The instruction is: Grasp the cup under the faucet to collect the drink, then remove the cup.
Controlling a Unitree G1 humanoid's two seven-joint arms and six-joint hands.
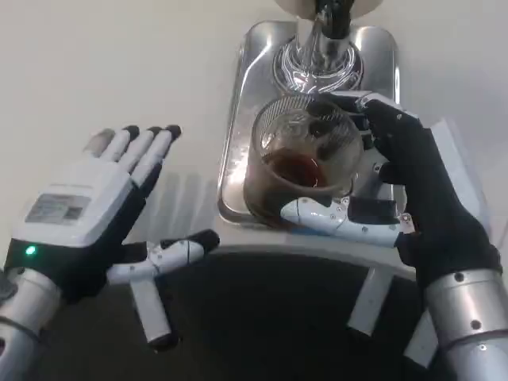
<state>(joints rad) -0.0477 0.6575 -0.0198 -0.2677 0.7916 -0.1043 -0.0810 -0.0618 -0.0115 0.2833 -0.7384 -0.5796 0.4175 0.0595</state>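
Looking down, you see your right hand [413, 190] wrapped around the cup [302, 163], thumb near side, fingers far side. The cup is held upright over the steel tray's front edge, in front of the faucet [329, 20], dark drink inside. Your left hand [103, 206] hovers spread and empty, well apart to the cup's left.

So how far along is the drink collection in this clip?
Done: the right hand grips the glass cup in front of the faucet, and brown drink sits in its bottom. Left: removing the cup from the metal tray. The left hand waits open.
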